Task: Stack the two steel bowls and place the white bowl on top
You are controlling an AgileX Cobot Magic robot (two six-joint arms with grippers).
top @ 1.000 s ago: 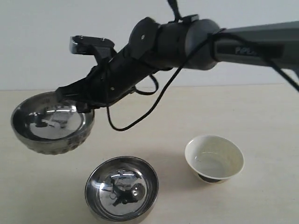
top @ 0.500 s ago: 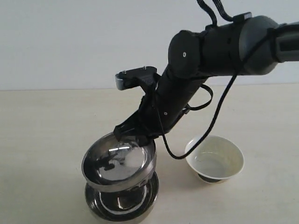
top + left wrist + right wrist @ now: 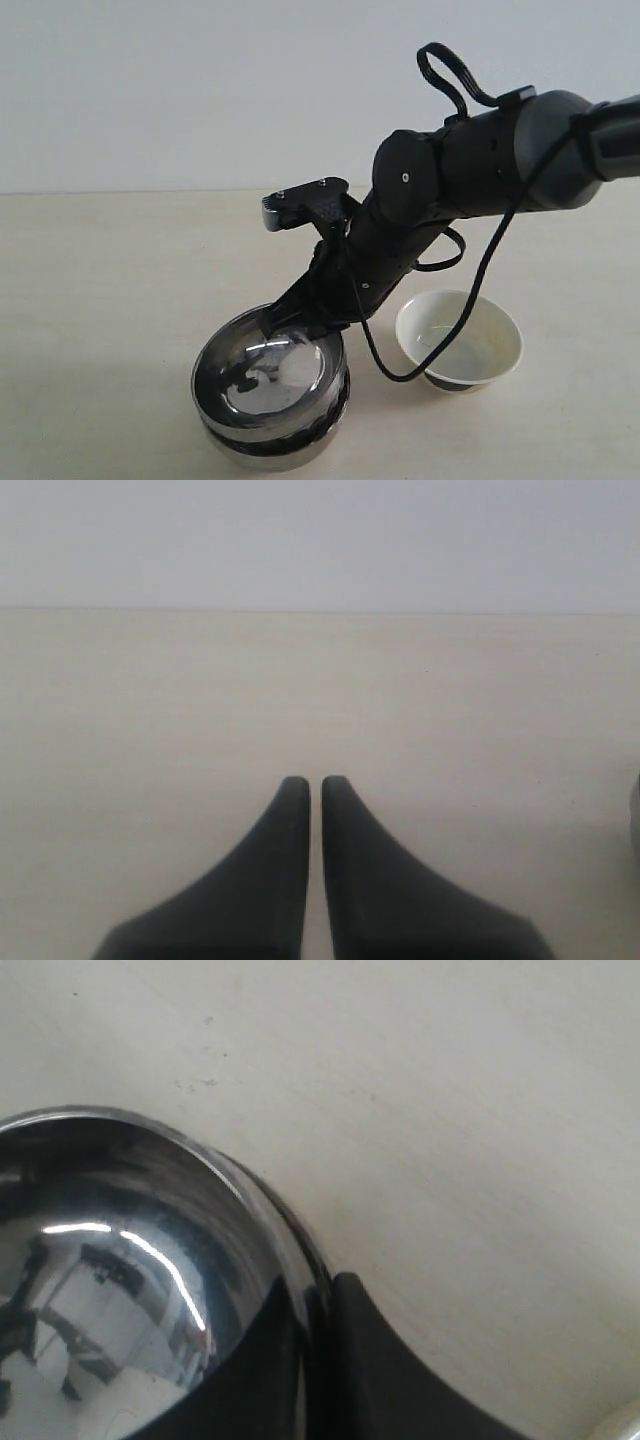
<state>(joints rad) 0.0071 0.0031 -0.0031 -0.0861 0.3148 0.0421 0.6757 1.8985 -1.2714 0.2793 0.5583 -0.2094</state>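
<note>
The dimpled steel bowl now sits nested in the other steel bowl at the front centre of the table. My right gripper is shut on the upper bowl's far rim, one finger inside and one outside. The right wrist view shows that rim pinched by the gripper, with the lower bowl's edge just outside it. The white bowl stands upright on the table to the right of the stack, untouched. My left gripper is shut on nothing above bare table and does not show in the exterior view.
The pale table runs back to a plain white wall. The right arm's black cable loops down between the stack and the white bowl.
The right gripper carried the dimpled steel bowl from the left across to the second steel bowl and lowered it until it nested inside. The white bowl stayed put.
</note>
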